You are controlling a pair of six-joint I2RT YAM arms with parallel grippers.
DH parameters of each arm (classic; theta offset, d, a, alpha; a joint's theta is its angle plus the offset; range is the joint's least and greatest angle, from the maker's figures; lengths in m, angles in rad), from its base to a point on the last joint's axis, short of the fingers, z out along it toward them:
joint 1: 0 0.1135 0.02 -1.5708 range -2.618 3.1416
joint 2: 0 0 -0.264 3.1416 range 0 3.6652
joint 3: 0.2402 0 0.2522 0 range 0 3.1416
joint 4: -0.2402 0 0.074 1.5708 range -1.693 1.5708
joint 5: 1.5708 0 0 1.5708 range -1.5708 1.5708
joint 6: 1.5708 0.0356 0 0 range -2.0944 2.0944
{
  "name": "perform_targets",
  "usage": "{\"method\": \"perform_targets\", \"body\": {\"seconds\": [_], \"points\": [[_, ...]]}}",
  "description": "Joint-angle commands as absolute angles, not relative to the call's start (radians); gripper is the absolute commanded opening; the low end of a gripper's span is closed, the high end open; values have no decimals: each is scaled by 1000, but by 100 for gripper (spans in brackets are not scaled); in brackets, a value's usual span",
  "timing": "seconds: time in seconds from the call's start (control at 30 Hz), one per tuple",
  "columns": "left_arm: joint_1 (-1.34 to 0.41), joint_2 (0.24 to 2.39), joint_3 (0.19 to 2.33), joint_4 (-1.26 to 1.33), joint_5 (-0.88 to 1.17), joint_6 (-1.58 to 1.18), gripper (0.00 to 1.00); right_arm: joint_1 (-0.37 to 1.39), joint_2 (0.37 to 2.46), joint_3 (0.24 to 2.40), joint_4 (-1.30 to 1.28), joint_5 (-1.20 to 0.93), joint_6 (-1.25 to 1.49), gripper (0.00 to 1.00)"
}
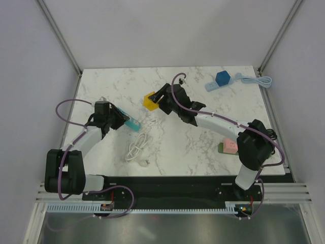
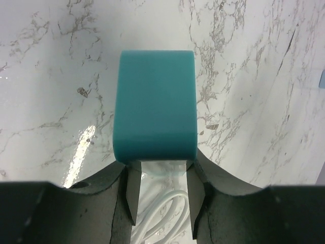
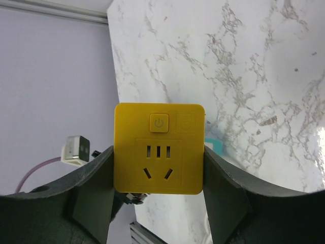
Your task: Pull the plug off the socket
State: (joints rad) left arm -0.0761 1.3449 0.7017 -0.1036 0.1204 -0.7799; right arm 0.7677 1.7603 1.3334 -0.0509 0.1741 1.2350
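Note:
The yellow cube plug [image 1: 149, 100] hangs above the table's middle with my right gripper [image 1: 158, 103] shut on its sides. In the right wrist view its face [image 3: 159, 148] shows a power button and pin slots, with a finger [image 3: 223, 193] pressed on each side. The teal socket strip [image 1: 131, 123] is held about its middle by my left gripper [image 1: 116, 118], left of centre. From the left wrist camera the teal socket strip [image 2: 155, 112] sticks out forward between the fingers [image 2: 131, 195]. Plug and socket are apart, with a gap between them.
A loose white cable [image 1: 138, 147] lies coiled on the marble in front of the socket. A blue cube [image 1: 222, 78] sits on a pale strip with a cord [image 1: 256, 80] at the back right. A pink and green block [image 1: 228, 146] lies by the right arm.

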Motion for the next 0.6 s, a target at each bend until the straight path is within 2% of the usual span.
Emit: {"method": "perform_targets", "body": {"seconds": [0.0,0.2,0.3,0.43,0.57], "points": [[-77,1348,680,-222,-9,-676,2,769,1712,1391,26,184,1240,0],[-74,1351,683,-216,17,-669,2,772,1742,1494,-176,199,1036,0],[-60,1361,699,-196,92,-643,2,761,1730,1453,-221,173,942,0],[-32,1408,770,-195,182,-597,2,683,1730,1387,-230,-103,832,0],[-9,1422,779,-155,273,-588,2,666,1752,1381,-352,-231,715,0]]}}
